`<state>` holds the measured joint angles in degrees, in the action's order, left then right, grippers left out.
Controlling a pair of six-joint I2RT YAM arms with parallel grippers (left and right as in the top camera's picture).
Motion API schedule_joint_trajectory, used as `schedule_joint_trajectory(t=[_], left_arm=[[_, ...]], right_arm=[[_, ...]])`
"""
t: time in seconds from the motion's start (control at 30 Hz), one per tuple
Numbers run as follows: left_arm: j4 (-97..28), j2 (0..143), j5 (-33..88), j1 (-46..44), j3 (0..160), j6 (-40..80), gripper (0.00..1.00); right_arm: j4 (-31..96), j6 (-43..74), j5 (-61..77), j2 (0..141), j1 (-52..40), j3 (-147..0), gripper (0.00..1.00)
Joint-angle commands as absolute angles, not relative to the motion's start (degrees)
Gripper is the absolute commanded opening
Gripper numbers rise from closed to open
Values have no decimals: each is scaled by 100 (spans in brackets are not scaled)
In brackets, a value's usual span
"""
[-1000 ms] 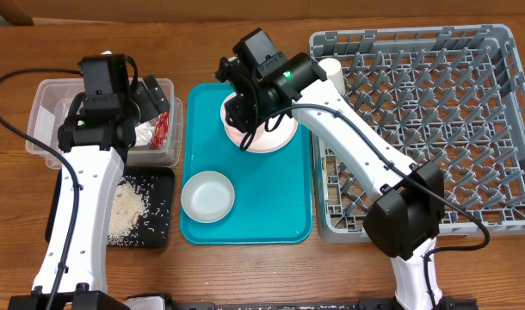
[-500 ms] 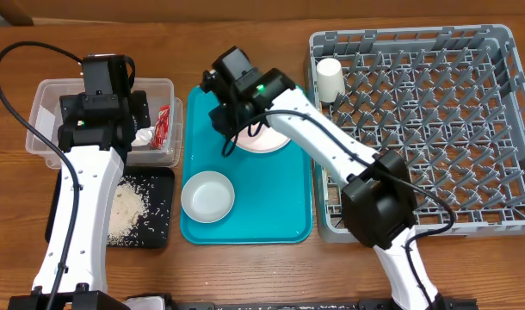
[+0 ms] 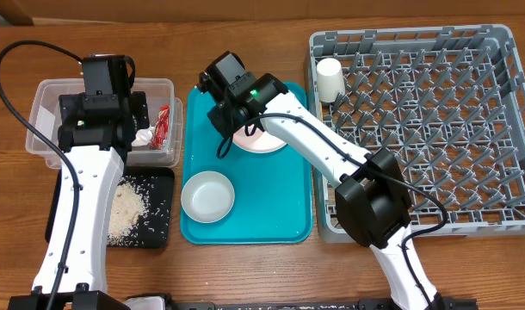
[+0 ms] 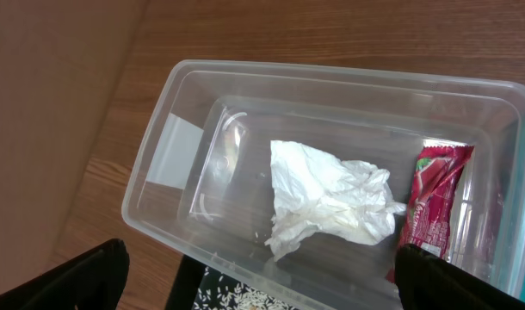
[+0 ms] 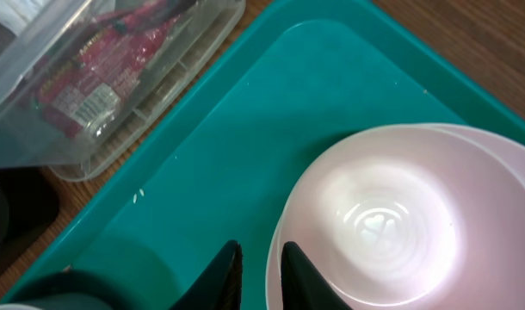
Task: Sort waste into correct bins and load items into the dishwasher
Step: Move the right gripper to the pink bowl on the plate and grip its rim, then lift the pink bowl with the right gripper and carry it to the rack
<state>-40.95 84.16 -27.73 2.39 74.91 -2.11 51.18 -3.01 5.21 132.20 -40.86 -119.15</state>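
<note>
A larger pale bowl (image 5: 374, 224) sits on the pink plate (image 5: 508, 151) at the back of the teal tray (image 3: 271, 207). My right gripper (image 5: 261, 275) is closed to a narrow gap over the bowl's left rim, one finger inside and one outside. A small white bowl (image 3: 207, 196) sits at the tray's front left. The white cup (image 3: 330, 77) stands in the grey dish rack (image 3: 435, 215). The tissue (image 4: 331, 202) and red wrapper (image 4: 435, 202) lie in the clear tub (image 4: 159, 172). My left gripper (image 4: 267, 288) is open and empty above the middle of the tub. Rice (image 3: 126, 211) lies on the black tray (image 3: 159, 226).
The tub (image 3: 47, 95) and the black tray stand left of the teal tray, and the rack stands right of it. The right arm reaches across the rack's front left corner. Bare wooden table runs along the front.
My right gripper has moved left from above the middle of the bowl to its left rim. The left arm has shifted only slightly. The dishes have not moved.
</note>
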Motion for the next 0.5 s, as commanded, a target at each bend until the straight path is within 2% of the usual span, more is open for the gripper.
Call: schedule_joint_trajectory(t=[0.0, 0.03, 0.17, 0.27, 0.47], left_arm=[[-4091, 8353, -2888, 261, 7588, -325, 100], [-4091, 8353, -2891, 261, 7588, -325, 100], [-4091, 8353, -2888, 259, 7588, -325, 100], [-4091, 8353, -2888, 261, 7588, -325, 100], [-4088, 8353, -2888, 261, 7588, -325, 100]], right_arm=[[4925, -296, 454, 13279, -4082, -11749, 19], [4866, -296, 454, 13279, -4082, -11688, 23], [4803, -294, 456, 13281, -4082, -11524, 25], [4694, -296, 454, 13281, -4082, -11404, 31], [4340, -298, 454, 13281, -4082, -11091, 32]])
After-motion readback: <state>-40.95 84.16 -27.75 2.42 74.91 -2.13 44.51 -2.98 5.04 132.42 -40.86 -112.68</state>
